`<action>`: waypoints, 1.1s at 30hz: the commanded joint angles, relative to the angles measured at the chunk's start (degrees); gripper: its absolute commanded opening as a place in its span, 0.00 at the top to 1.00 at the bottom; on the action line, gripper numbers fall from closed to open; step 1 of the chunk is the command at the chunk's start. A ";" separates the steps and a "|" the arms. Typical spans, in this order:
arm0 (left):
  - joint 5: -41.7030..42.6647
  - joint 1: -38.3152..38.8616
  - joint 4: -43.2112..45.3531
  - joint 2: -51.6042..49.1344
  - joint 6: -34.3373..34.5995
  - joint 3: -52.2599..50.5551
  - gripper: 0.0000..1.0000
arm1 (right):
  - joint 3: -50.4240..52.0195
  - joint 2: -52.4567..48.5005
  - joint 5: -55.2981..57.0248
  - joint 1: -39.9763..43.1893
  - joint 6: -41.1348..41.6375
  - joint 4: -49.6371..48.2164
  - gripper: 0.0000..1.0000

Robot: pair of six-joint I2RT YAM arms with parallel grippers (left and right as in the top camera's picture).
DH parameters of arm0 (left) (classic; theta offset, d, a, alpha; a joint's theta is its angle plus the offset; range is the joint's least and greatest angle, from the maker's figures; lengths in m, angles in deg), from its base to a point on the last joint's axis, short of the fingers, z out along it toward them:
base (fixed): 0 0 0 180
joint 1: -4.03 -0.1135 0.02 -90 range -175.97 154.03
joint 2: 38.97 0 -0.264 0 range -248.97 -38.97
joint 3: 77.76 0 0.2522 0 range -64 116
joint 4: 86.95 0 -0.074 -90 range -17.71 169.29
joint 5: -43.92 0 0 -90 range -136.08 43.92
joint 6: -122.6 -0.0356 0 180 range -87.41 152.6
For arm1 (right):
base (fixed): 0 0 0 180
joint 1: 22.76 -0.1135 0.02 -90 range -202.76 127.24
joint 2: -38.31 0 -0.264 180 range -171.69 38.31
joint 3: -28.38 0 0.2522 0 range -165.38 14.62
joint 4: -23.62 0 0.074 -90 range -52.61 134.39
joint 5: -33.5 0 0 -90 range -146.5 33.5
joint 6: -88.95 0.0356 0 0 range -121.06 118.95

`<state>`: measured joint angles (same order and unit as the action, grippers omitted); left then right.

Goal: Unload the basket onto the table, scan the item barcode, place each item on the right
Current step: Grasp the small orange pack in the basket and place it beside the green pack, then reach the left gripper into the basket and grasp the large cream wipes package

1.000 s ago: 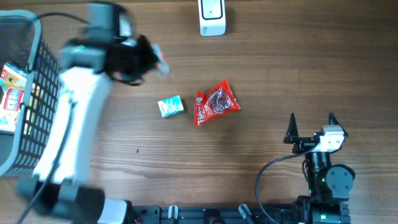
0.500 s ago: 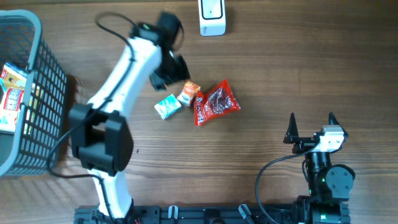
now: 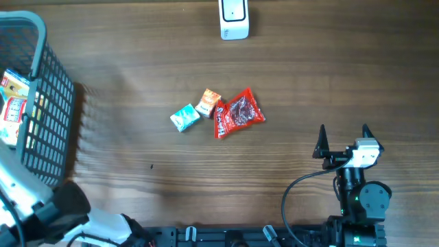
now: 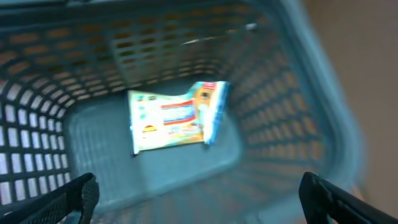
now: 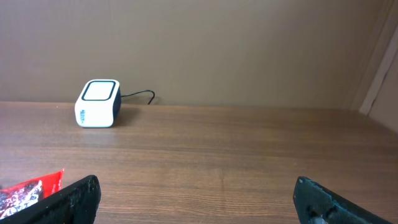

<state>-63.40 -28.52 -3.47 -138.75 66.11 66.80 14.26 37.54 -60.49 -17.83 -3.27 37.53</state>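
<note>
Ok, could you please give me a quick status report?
Left gripper open above the basket, yellow pack inside. Right gripper open, empty. Teal packet, orange packet, red packet mid-table, none at the scanner. Nothing blocks it.

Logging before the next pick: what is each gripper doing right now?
Left gripper: open, empty, over the basket.
Right gripper: open, empty.

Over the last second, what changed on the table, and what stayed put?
The left claw set the small orange packet down between the teal packet and the red bag, let go, and swung back over the basket, where it now hangs open. The teal packet shifted slightly left. The red bag, the scanner and the open right claw stayed as they were.
</note>
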 commanded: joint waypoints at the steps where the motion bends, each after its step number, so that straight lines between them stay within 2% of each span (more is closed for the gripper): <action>1: 2.54 -8.85 -0.72 -6.12 0.37 -3.10 0.00 | 0.07 0.35 0.59 -0.15 0.74 -0.17 0.00; 4: 2.93 -13.25 -0.42 -11.23 0.39 -5.57 0.00 | 0.07 0.35 0.59 -0.15 0.74 -0.17 0.00; 8: 10.69 -16.20 1.40 -18.27 0.37 -11.28 0.00 | 0.07 0.35 0.59 -0.15 0.74 -0.17 0.00; 10: 12.02 -16.20 4.35 -19.69 0.13 -15.58 0.00 | 0.07 0.35 0.59 -0.15 0.74 -0.17 0.00; 14: 14.14 -16.22 15.72 -20.04 -0.31 -26.69 0.00 | 0.07 0.35 0.59 -0.15 0.72 -0.17 0.00; 17: 21.38 -16.22 27.65 -20.04 -4.42 -35.01 0.00 | 0.07 0.35 0.59 -0.15 0.74 -0.17 0.00; 22: 21.38 -16.26 36.92 -20.13 -4.42 -41.33 0.00 | 0.07 0.35 0.59 -0.15 0.72 -0.17 0.00; 27: 21.40 -16.70 41.31 -21.59 -4.72 -43.91 0.00 | 0.07 0.35 0.59 -0.15 0.74 -0.17 0.00; 28: 21.38 -16.74 41.81 -21.99 -4.85 -43.98 0.03 | 0.07 0.35 0.59 -0.15 0.74 -0.17 0.00; 29: 21.38 -16.74 42.16 -22.10 -4.85 -43.98 0.09 | 0.07 0.35 0.59 -0.15 0.74 -0.17 0.00; 33: 21.38 -16.74 43.60 -22.10 -4.85 -43.98 0.62 | 0.07 0.35 0.59 -0.15 0.74 -0.17 0.00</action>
<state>-42.48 -44.80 39.52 -158.67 61.70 24.31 14.26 37.54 -60.49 -17.83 -3.27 37.53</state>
